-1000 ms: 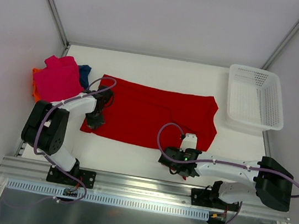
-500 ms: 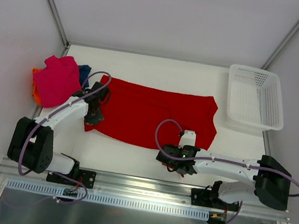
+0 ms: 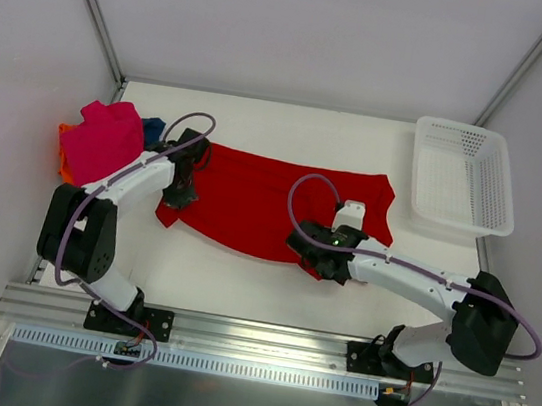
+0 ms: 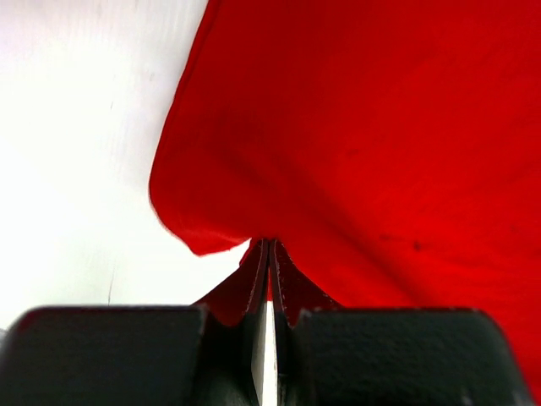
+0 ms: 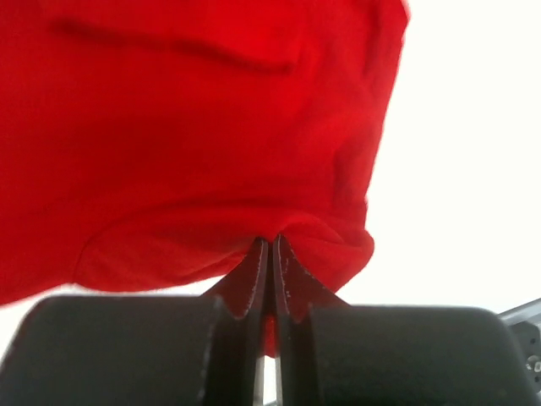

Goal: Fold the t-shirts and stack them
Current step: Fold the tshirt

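Found the red t-shirt (image 3: 272, 198) spread across the middle of the table (image 3: 239, 284), long side running left to right. Saw the left gripper (image 3: 179, 195) clamped fully shut on the cloth's near-left corner, with a small peak of red drawn up between the fingers. Saw the same at the right gripper (image 3: 315, 260), closed tight on the near hem toward its right end. Spotted the magenta-pink t-shirt (image 3: 106, 140) heaped at the far left over the orange t-shirt (image 3: 63, 162), with the dark blue t-shirt (image 3: 153, 129) peeking out behind. Noted the white basket (image 3: 462, 174) at the far right, apart from the cloth.

Judged the step as carrying the near hem over toward the far hem for fold 1. Judged it best done by moving both arms away from the bases at matching height and pace, holding the hem taut between the 2 pinches, laying edge on edge, and letting go only once flat. Feared a skewed or bunched fold if 1 side led.
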### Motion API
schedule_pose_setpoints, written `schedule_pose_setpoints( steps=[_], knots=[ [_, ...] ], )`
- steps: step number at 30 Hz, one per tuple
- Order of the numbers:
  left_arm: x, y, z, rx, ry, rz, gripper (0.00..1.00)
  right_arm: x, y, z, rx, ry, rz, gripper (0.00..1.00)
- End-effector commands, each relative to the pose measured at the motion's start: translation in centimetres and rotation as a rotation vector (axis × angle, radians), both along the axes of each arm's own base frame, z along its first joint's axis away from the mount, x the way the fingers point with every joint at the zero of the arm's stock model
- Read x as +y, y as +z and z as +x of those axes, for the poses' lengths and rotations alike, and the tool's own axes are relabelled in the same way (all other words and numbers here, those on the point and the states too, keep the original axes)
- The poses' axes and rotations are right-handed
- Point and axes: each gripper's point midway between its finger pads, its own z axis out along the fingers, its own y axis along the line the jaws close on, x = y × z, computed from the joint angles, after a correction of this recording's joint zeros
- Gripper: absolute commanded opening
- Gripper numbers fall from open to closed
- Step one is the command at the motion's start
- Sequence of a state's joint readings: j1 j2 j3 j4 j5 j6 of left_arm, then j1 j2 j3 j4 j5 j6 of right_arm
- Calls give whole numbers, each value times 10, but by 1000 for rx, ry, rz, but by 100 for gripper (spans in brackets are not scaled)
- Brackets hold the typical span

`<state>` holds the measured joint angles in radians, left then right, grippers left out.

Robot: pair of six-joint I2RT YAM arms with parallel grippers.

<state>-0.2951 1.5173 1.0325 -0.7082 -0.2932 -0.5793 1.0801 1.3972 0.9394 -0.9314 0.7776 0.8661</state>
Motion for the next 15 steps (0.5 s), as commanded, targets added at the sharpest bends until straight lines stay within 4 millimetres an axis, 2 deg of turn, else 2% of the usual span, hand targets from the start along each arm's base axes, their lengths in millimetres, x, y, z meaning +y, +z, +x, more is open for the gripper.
schedule_pose_setpoints(
  steps=[1,3,4,5,6,7,8,9,10,11,12,13,14,15],
  knots=[
    [-4,4,21,12,-54,27,0,-19,27,26,-51,-18,-107,0],
    [-11,11,39,-3,-80,14,0,-27,35,41,-64,-61,-120,1],
    [-13,3,44,21,-91,16,0,-30,38,46,-59,-59,-142,0],
    [-17,11,58,-1,-101,6,0,-32,39,52,-61,-68,-164,0],
    [-18,9,64,8,-115,2,0,-36,44,62,-67,-94,-162,1],
    [-22,9,78,6,-124,-6,0,-37,46,70,-60,-83,-176,0],
    [-24,-3,80,52,-142,-17,0,-37,46,82,-54,-83,-177,0],
    [-25,-3,87,54,-148,-23,0,-36,45,88,-61,-100,-161,0],
    [-30,4,103,28,-158,-35,0,-38,46,94,-49,-83,-177,1],
    [-30,3,107,41,-175,-31,0,-41,39,103,-27,-97,-183,0],
    [-30,-7,112,66,-179,-25,0,-36,41,113,-38,-92,-162,1],
    [-34,0,127,36,-185,-29,0,-36,40,119,-19,-73,-177,1],
    [-34,-2,132,43,-202,-27,0,-39,39,127,-11,-83,-178,1],
    [-34,-11,135,72,-209,-24,0,-36,30,135,6,-77,-193,0]
  ],
)
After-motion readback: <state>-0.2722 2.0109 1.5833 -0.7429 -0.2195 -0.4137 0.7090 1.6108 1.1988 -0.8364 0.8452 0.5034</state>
